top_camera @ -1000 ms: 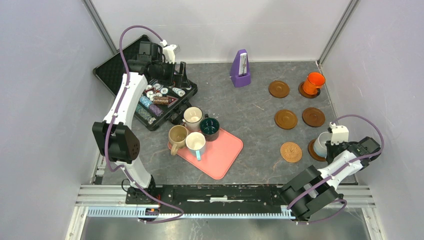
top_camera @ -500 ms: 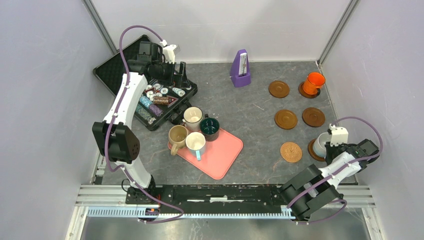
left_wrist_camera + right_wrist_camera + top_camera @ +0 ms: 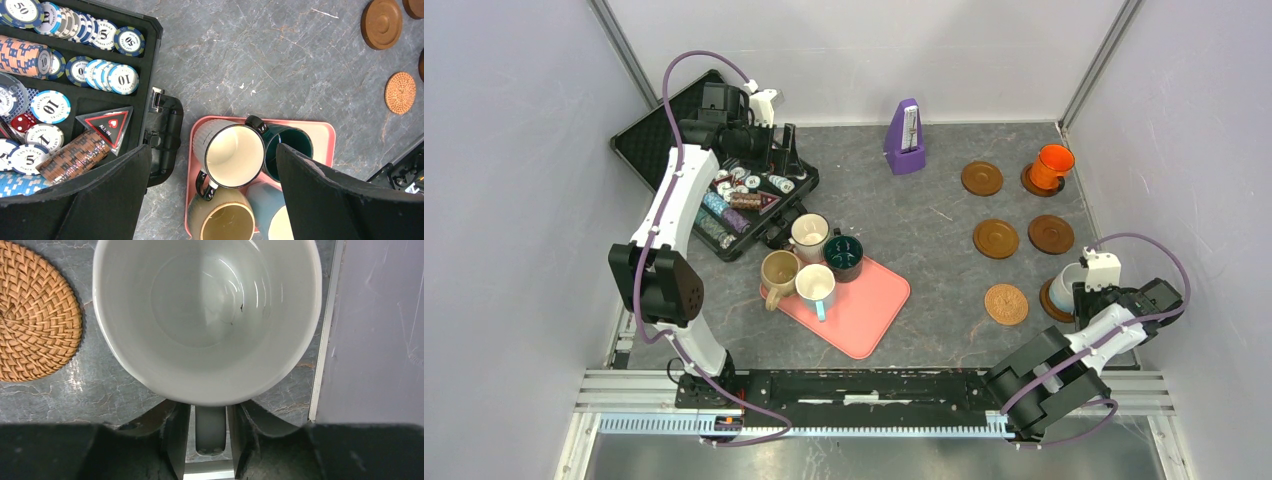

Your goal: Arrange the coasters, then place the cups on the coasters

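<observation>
The plain white cup (image 3: 207,315) stands on a dark coaster (image 3: 1050,301) at the right edge. My right gripper (image 3: 210,440) is open, its fingers either side of the cup's handle (image 3: 210,427) with slim gaps. The orange cup (image 3: 1053,163) sits on another coaster at the back. Three dark coasters (image 3: 996,238) and the tan woven coaster (image 3: 35,315) lie bare. Four cups crowd the pink tray (image 3: 864,310): dark-rimmed white (image 3: 235,156), teal (image 3: 289,150), tan (image 3: 222,222), light blue (image 3: 262,200). My left gripper (image 3: 212,150) hangs open above them.
An open black case of poker chips (image 3: 75,75) lies left of the tray. A purple metronome (image 3: 906,138) stands at the back. The right wall's metal rail (image 3: 325,340) runs close beside the white cup.
The right gripper's jaws have parted from the white cup's handle. The cup stays on its coaster. The left arm has not moved.
</observation>
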{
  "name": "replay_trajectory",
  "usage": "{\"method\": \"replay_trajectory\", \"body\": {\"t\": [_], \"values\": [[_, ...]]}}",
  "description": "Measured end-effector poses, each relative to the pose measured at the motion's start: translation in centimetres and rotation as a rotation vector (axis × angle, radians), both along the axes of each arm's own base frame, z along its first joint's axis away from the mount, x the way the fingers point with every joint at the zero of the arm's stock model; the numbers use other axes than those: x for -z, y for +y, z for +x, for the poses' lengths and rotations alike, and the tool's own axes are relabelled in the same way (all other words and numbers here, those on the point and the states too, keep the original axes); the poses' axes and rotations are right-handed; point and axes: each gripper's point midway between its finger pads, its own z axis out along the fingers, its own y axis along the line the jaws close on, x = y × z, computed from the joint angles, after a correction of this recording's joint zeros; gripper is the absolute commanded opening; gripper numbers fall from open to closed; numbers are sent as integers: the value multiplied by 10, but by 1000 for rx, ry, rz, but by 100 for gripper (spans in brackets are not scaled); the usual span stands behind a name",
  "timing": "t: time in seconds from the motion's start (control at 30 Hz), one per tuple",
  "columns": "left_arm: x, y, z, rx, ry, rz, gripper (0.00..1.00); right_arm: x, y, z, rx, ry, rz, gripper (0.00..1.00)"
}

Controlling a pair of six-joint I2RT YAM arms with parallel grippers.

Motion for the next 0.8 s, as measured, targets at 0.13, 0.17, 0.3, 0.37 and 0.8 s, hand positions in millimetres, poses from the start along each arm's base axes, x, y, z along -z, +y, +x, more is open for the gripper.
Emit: {"method": "replay_trajectory", "body": {"t": [0.13,0.17,0.3,0.37,0.8], "values": [[0,0,0,-1,0,2,100,-1,0,0,-9,-1,-7,54],[0,0,0,-2,0,3,100,-1,0,-1,-12,-2,-10,58],[1,1,0,-5,1,6,100,-3,4,-4,-23,4,-14,75],[2,1,0,-5,4,7,100,-4,8,-7,-34,18,-1,85],[15,2,-5,-4,39,11,100,-107,-3,22,-164,-43,-60,98]]}}
